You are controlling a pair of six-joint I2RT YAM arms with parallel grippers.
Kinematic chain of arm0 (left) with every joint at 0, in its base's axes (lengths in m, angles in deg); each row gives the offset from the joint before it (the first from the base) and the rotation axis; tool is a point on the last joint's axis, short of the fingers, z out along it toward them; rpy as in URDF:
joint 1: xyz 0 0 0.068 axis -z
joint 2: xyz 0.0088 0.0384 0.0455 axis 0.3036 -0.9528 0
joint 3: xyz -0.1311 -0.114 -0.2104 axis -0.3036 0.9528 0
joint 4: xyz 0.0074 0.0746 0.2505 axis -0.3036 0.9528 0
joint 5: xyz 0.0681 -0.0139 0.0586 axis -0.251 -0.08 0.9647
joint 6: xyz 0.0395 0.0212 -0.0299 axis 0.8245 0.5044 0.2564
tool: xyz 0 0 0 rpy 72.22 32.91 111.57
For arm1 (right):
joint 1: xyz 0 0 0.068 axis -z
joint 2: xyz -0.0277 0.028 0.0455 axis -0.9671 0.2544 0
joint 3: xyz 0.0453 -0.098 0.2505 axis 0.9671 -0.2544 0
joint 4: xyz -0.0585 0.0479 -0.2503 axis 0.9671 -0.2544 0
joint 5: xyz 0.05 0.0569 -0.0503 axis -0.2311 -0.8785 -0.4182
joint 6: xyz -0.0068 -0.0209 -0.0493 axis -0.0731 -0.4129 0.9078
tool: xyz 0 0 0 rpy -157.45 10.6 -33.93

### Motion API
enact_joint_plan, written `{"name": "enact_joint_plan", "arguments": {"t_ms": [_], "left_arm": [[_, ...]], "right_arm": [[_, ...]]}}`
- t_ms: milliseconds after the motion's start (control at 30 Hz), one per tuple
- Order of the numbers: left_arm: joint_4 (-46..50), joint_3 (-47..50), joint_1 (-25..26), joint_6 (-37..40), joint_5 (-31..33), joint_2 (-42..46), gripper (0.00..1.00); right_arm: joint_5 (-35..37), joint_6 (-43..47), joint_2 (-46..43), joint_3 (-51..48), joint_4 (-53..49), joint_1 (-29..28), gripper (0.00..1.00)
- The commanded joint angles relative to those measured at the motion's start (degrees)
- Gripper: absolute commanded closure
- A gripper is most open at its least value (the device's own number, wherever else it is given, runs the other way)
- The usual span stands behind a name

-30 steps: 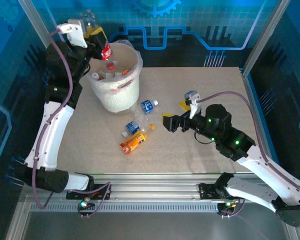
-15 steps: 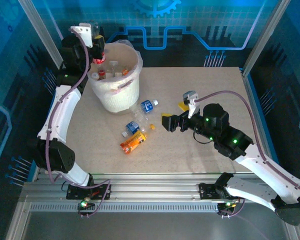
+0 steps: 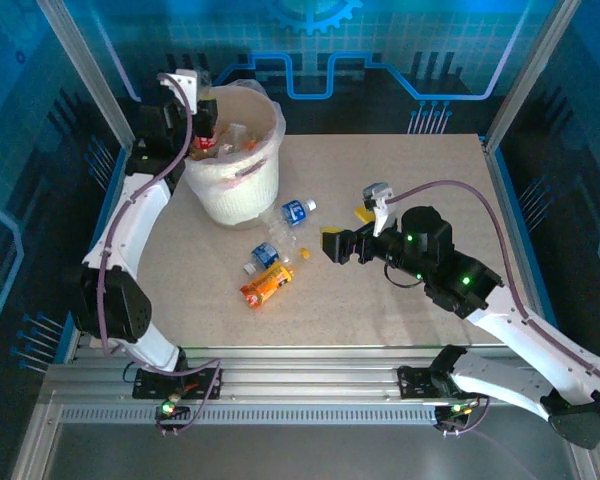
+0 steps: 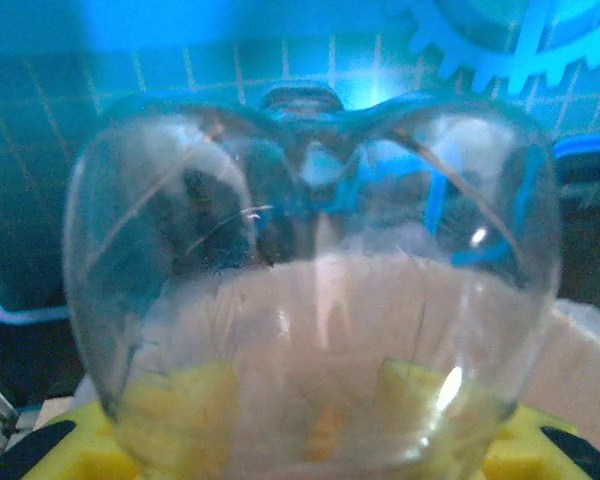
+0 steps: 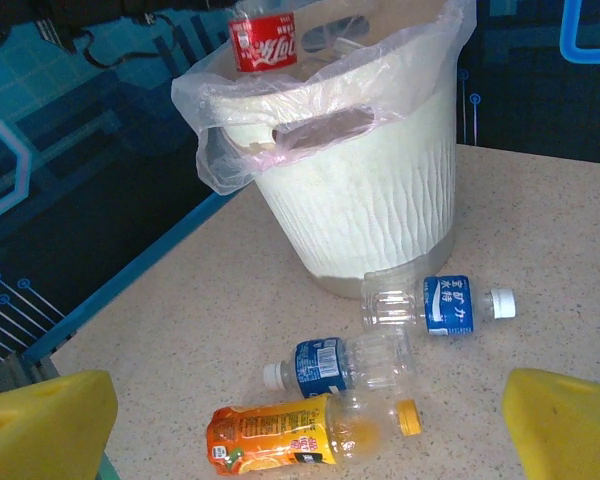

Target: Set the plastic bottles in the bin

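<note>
The clear plastic bottle with the red label (image 5: 262,40) is hanging over the left rim of the big white bag-lined bin (image 5: 380,190) — long axis near upright, base toward the wrist, neck pointing down. It looks light, slick and crushable; the left gripper (image 3: 204,122) is pinching its clear body. The right gripper (image 3: 346,228) is hovering with jaws spread beside three more bottles (image 5: 330,365) lying on the speckled table (image 3: 400,160).

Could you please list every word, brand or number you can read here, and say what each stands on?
"Coca-Cola", white script, only partly legible: red-label bottle at the rim of the bin.
"宝矿力", probably, in white characters: blue bottle nearest the bin.
Too small or blurred to read: labels on the other blue bottle and the orange bottle.
</note>
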Motion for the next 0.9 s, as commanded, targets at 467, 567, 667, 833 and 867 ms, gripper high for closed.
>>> {"name": "enact_joint_plan", "arguments": {"t_ms": [467,567,667,833,867], "left_arm": [[6.9,-1.0,-0.3,0.9,-3.0,-6.4,0.46],[9.6,-3.4,-0.3,0.1,-4.1,-7.7,0.32],[11.2,-5.6,-0.3,-0.9,-4.5,-8.3,0.23],[12.7,-8.5,-0.3,-3.5,-4.6,-7.2,0.12],[13.0,-9.1,-0.3,-4.1,-4.6,-6.6,0.09]], "right_arm": [[2.3,-1.0,0.1,0.2,-1.1,0.3,0.0],[2.3,-1.0,0.1,0.3,-1.1,0.3,0.0],[2.5,-1.1,0.4,0.5,-1.3,0.3,0.0],[2.7,-1.2,0.8,0.9,-1.7,0.4,0.0],[2.7,-1.2,1.0,0.9,-1.8,0.4,0.0]]}}
